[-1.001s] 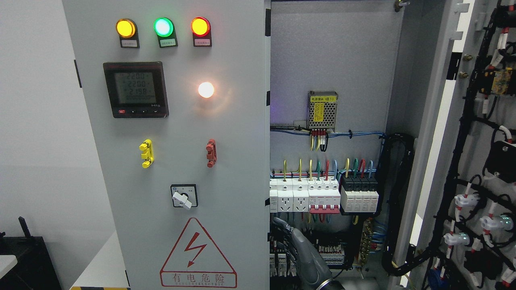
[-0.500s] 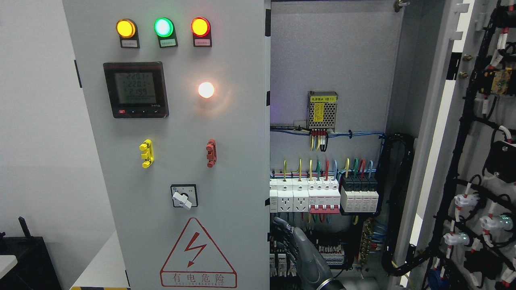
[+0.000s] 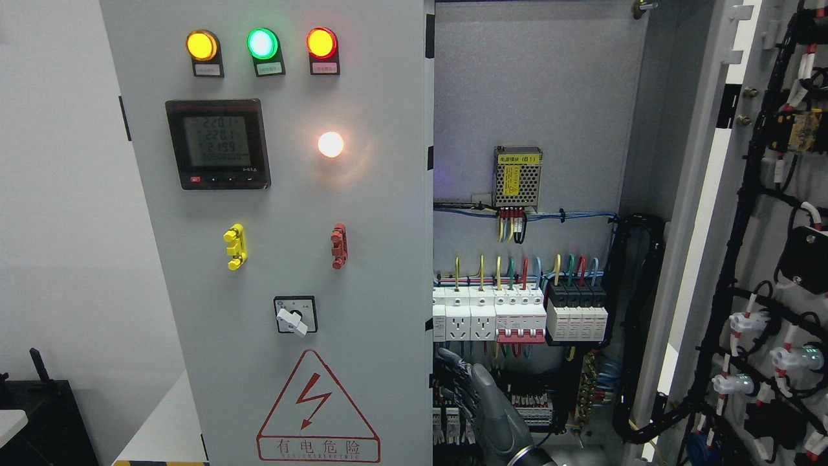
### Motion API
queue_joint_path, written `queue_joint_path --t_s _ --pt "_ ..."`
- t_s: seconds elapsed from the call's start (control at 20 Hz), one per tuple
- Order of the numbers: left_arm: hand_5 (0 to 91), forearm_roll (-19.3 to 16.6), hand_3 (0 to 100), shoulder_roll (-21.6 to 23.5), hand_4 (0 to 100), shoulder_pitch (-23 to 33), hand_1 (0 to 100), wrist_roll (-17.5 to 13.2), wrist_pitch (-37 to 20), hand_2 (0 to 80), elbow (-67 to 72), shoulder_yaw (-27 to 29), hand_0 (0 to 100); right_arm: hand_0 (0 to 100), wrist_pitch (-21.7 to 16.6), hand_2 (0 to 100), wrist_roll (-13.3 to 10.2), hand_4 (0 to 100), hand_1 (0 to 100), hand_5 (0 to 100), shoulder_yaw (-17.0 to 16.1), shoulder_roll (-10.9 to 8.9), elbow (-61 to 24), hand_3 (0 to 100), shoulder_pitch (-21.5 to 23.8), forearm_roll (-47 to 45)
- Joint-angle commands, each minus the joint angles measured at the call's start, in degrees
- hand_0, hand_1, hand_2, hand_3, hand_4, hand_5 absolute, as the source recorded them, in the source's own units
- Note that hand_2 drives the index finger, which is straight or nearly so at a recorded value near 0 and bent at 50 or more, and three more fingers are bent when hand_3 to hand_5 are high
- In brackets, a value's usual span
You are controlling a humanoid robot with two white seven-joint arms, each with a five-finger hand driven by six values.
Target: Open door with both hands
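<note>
The grey cabinet's left door [image 3: 362, 213] stands nearly shut and carries lamps, a meter and a rotary switch. The right door [image 3: 770, 259] is swung wide open at the right, its wired inner side facing me. Between them the cabinet interior [image 3: 530, 97] is exposed. My right hand [image 3: 456, 375] rises from the bottom edge right of the middle, inside the opening. Its back faces me, and its fingers [image 3: 460, 382] stretch up and left, close to the left door's right edge. They hold nothing that I can see. The left hand is out of view.
Inside are a power supply [image 3: 517, 176], a row of breakers and sockets [image 3: 517, 314] just above my hand, and black cable bundles [image 3: 637, 323]. A hazard sign [image 3: 317, 411] marks the left door's lower part. A white wall and a dark box [image 3: 39, 421] lie at the left.
My right hand has edged slightly to the right and stays low in the opening. The doors have not moved.
</note>
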Motion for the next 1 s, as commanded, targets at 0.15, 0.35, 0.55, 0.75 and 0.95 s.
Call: queue_joint_path --t_s 0.15,0.35,0.55,0.75,0.95 --pt "0.0 -1.4 0 0.0 3 0.0 0 0.0 0.0 0.0 -1.1 0.0 0 0 1.5 0 0.4 0 0 0 0.0 -0.23 0.5 0 -0.1 -1.5" --pt "0.0 -1.4 0 0.0 3 0.0 0 0.0 0.0 0.0 -1.1 0.0 0 0 1.6 0 0.5 0 0 0 -0.2 -0.23 1.3 0 -1.9 -1.5" --pt "0.0 -1.4 0 0.0 3 0.0 0 0.0 0.0 0.0 -1.1 0.0 0 0 1.7 0 0.5 0 0 0 0.0 -0.06 1.3 0 -2.3 -1.6" --pt "0.0 -1.4 0 0.0 3 0.0 0 0.0 0.0 0.0 -1.1 0.0 0 0 2.6 0 0.6 0 0 0 0.0 -0.15 1.2 0 -2.7 -1.6" --pt "0.0 -1.4 0 0.0 3 0.0 0 0.0 0.0 0.0 -1.1 0.0 0 0 2.6 0 2.7 0 0 0 0.0 -0.06 1.2 0 -2.9 -1.6"
